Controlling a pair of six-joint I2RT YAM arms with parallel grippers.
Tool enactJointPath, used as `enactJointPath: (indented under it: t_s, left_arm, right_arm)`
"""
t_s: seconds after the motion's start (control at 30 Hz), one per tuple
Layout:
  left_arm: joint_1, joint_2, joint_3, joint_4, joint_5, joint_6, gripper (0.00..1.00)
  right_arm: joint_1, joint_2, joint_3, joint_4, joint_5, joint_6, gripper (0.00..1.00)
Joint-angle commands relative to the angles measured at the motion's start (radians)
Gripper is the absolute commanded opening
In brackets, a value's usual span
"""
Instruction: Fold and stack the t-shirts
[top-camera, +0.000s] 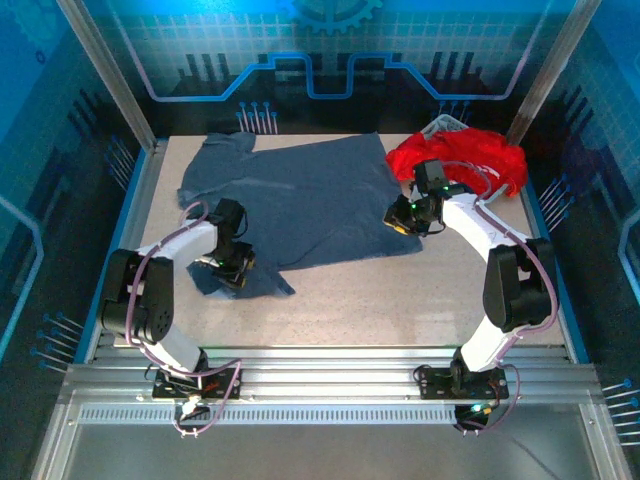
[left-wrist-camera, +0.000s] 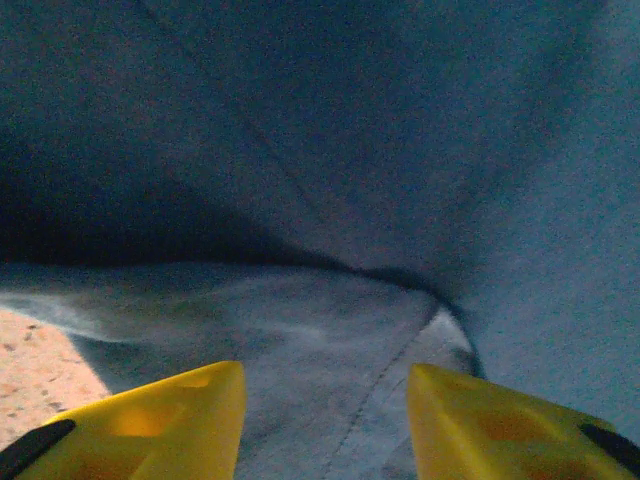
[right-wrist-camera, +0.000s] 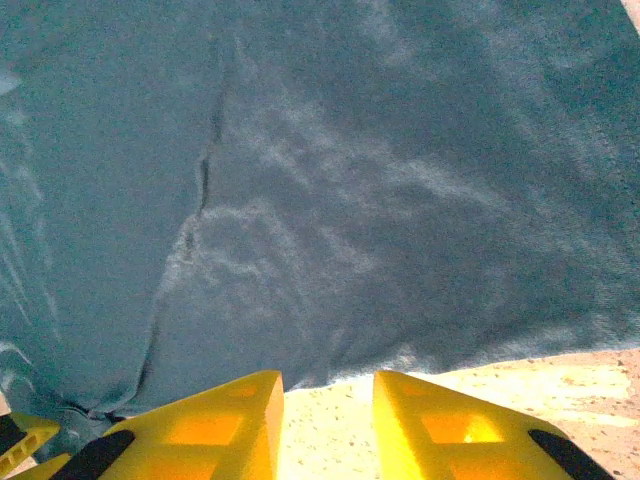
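My left gripper gapes over a bunched fold at the lower-left corner of the blue shirt, gripping nothing. My right gripper, also open, hovers at its hem, centre right. I reckon folding is just starting: both must pinch cloth next. The red shirt, upper right, is too bunched to read.

From above and behind, we overlook the whole desk. Both wrist cameras face the same blue shirt closely.

The table bears a slate-blue t-shirt and red t-shirts.
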Motion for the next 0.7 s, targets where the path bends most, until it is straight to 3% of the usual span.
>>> enactJointPath:
  t_s: [0.0,0.33,0.67]
  left_arm:
    - [-0.009,0.003,0.042,0.021,-0.020,-0.032,0.50]
    - [-0.009,0.096,0.096,0.057,0.007,-0.079,0.51]
    - [-0.019,0.116,0.078,0.044,0.020,-0.087,0.37]
  right_arm:
    - [-0.008,-0.020,-0.020,-0.011,0.004,-0.017,0.30]
    - [-0.010,-0.022,-0.030,-0.004,-0.005,-0.021,0.30]
    - [-0.005,-0.026,-0.034,0.023,-0.053,-0.009,0.30]
